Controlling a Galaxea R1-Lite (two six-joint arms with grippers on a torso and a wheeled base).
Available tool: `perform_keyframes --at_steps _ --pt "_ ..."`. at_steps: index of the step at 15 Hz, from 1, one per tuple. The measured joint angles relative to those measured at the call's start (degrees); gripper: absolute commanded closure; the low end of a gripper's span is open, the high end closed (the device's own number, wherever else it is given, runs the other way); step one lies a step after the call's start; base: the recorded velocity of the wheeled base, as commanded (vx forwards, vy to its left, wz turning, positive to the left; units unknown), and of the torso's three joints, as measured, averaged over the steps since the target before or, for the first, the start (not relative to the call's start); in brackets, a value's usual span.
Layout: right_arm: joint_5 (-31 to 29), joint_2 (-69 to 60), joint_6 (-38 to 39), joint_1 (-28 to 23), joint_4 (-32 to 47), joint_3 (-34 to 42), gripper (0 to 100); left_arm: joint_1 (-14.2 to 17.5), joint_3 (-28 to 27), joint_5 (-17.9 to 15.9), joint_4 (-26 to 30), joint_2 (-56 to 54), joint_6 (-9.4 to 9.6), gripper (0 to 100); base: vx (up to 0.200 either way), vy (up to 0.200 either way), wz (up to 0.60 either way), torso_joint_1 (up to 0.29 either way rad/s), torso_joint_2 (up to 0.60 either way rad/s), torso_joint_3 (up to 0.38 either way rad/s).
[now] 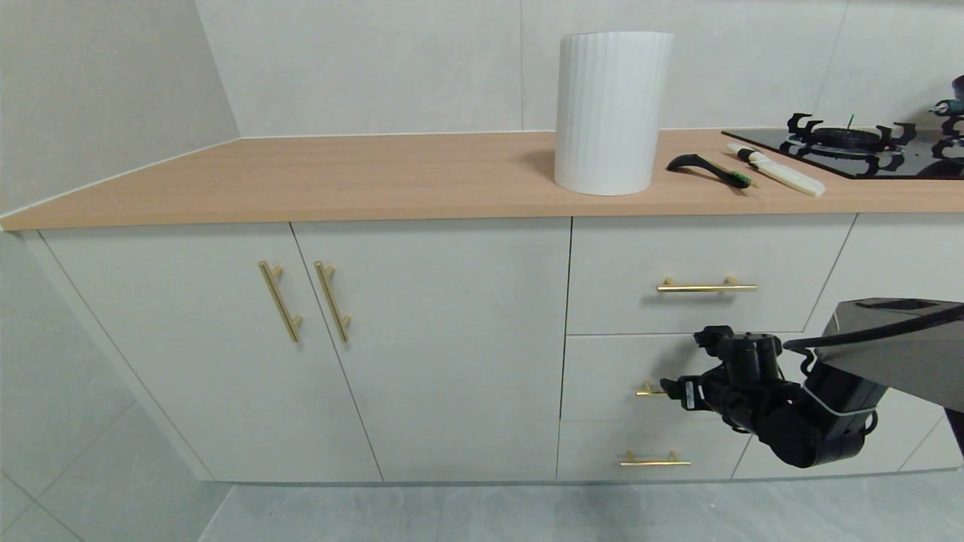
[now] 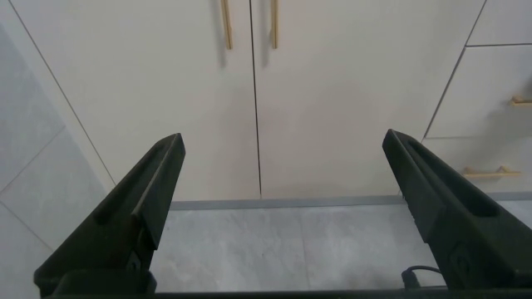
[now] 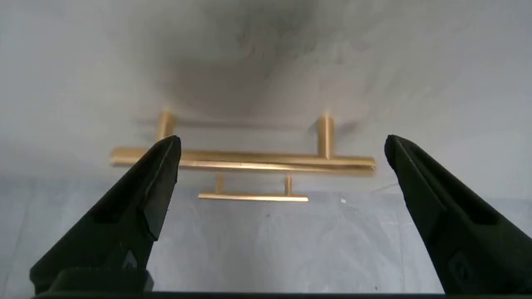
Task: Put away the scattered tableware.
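The right hand [image 1: 681,393] is low in front of the drawers on the right, with its fingers apart, and the gold handle of the middle drawer [image 3: 245,160] lies across the gap between them. The fingers are not closed on it, and it is not clear if they touch it. The left hand [image 2: 283,149] is held level, well above the floor, with its fingers also wide apart, facing the two cabinet doors [image 2: 249,91].

The task looks to be at its very beginning. All drawers are shut. Up on the worktop [image 1: 376,173], a black utensil [image 1: 708,169] and a pale utensil [image 1: 776,172] lie side by side, between the white ribbed container [image 1: 611,113] and the stove [image 1: 851,147]. Probably the drawer must be opened first, then both pieces carried in.
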Motion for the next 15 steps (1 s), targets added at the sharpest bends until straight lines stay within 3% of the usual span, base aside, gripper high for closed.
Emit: perform_keyframes --at_steps 6,15 --pt "-1.58 5.18 1.4 0.02 0.49 -5.57 0 -0.02 0.0 -0.01 0.0 0.0 0.0 0 0.0 0.0 0.0 0.0 0.0 0.0" --pt "-2.16 5.49 1.38 -0.21 4.0 -5.41 0 -0.02 0.0 0.0 -0.02 0.0 0.02 0 0.0 0.0 0.0 0.0 0.0 0.0"
